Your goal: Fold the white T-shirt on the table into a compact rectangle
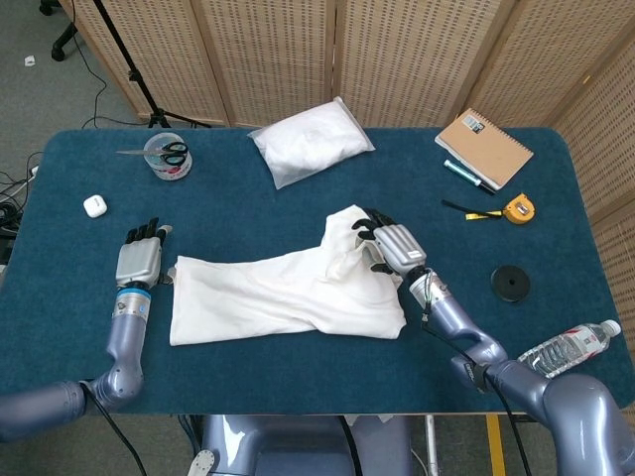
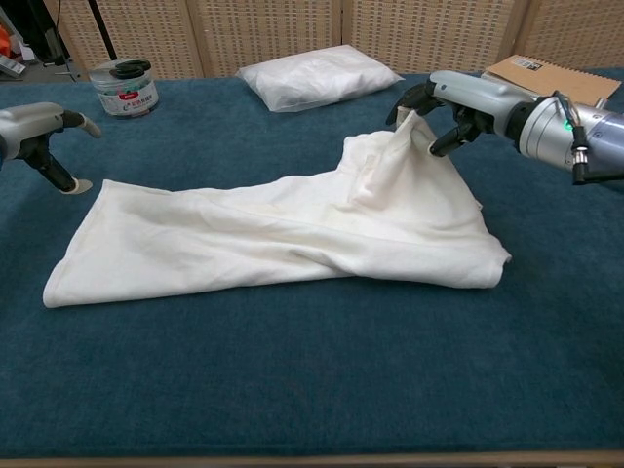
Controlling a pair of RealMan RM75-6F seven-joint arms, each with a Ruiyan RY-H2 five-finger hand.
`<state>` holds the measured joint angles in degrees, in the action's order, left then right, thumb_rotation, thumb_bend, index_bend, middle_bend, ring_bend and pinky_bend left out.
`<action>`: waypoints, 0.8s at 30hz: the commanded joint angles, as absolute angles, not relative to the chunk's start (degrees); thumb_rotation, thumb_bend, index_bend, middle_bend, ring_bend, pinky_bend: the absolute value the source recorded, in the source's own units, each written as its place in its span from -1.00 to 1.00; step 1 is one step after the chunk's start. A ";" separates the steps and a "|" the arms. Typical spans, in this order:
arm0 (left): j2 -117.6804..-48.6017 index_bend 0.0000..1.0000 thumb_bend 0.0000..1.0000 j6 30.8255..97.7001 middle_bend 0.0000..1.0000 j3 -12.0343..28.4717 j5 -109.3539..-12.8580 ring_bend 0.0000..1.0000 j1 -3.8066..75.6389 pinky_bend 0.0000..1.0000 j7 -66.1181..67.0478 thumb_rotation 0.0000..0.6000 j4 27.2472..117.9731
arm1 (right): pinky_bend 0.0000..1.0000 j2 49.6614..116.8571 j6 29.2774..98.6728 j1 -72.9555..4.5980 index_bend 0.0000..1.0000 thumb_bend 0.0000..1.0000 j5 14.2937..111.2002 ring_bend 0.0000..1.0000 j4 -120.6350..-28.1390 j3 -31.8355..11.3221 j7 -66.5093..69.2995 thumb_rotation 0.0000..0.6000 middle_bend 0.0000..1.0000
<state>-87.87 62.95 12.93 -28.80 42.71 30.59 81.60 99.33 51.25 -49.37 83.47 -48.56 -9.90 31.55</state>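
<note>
- White cotton T-shirt (image 1: 288, 293) lies mid-counter, partly folded into a long, rumpled band; no compact rectangle yet.
- The right hand (image 2: 441, 105) pinches the shirt's far right corner, lifted off the cloth below (a fold seems under way).
- The left hand (image 1: 140, 260) sits just beside the shirt's left edge, fingers apart, holding nothing.
- Judged remaining: lay the raised corner down, smooth, then fold the band crosswise.
- The counter (image 1: 298, 382) wears dark blue felt.
- Behind the shirt rests a bagged white pillow (image 1: 310, 139); right of the shirt, a notebook (image 1: 483, 148), tape measure (image 1: 518, 209) and bottle (image 1: 570, 348).
- Woven screens (image 1: 407, 55) stand behind the counter.
</note>
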 commanded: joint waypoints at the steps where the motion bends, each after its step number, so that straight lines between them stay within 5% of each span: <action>1: -85.63 -1.00 -0.33 63.99 -1.00 13.39 -29.82 -1.00 41.61 -1.00 30.00 1.00 84.85 | -0.72 99.50 51.09 -49.89 0.36 0.29 83.32 -0.97 -48.19 -10.25 31.67 1.00 -0.48; 24: -75.43 -1.00 -0.30 68.88 -1.00 12.74 -40.12 -1.00 33.26 -1.00 21.31 1.00 96.24 | -0.72 104.63 43.64 -58.76 0.36 0.29 75.11 -0.97 -36.98 -17.95 23.91 1.00 -0.48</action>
